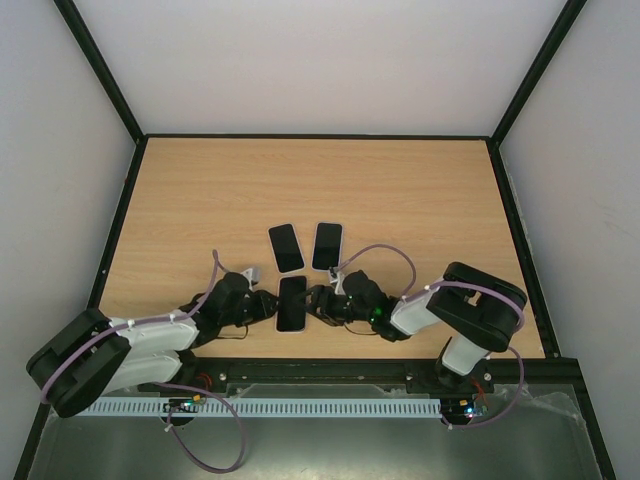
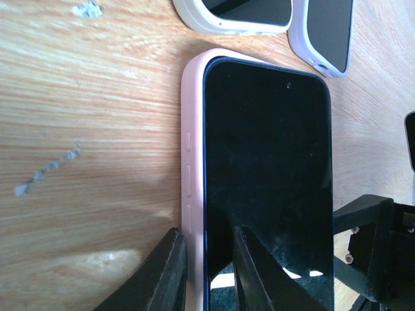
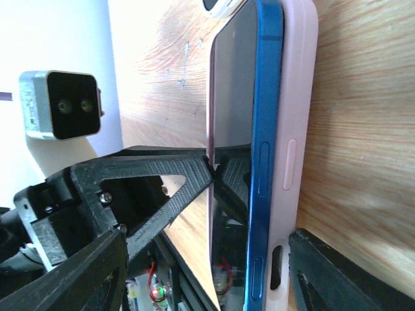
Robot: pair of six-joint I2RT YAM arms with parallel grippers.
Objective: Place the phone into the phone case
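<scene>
The phone lies in the pink case near the table's front edge, its blue side not yet seated — even pressing would finish it. The left gripper pinches phone and case; the right gripper's jaws straddle them, grip unclear.

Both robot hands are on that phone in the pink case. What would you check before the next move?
1. Phone lies over the pink case: ok.
2. Phone fully seated: not ok; its blue edge stands proud of the case.
3. Left hand pinches the case's side wall and phone edge: ok.
4. Right hand straddles phone and case: ok.
5. Two other cased phones lie apart: ok.
6. Far corners clipped in: cannot tell.
</scene>
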